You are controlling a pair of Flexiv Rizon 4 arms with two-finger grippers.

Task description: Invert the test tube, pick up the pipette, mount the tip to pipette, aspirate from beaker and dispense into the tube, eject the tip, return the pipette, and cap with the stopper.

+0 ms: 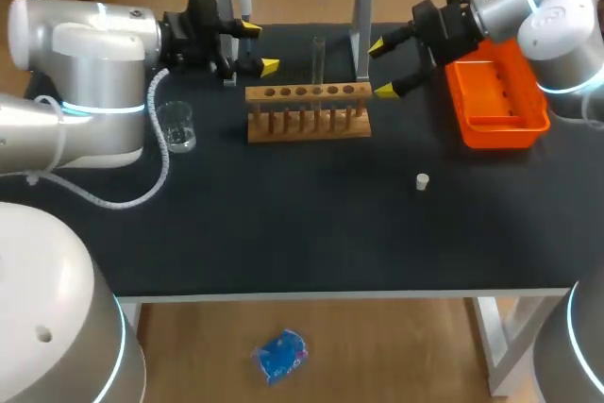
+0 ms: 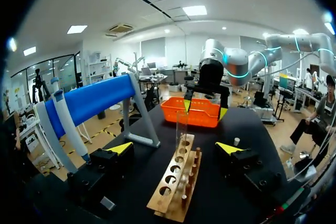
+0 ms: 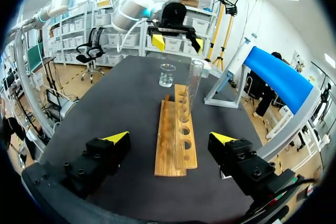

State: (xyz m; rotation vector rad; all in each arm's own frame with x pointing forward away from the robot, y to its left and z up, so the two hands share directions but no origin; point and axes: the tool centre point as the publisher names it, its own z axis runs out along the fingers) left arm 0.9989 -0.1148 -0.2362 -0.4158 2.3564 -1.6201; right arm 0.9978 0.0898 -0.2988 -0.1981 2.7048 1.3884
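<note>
Two spread pincers (image 1: 259,47) (image 1: 380,69) near rack (image 1: 307,112) ends

Clear test tube (image 1: 319,61) stands upright in wooden rack (image 1: 307,125), white stopper (image 1: 423,181) lying apart.

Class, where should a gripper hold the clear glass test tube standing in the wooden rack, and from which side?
Probably the bare upper half of the clear glass test tube, approached level from the side: it stands upright, its lower part sunk in the wooden rack.
</note>
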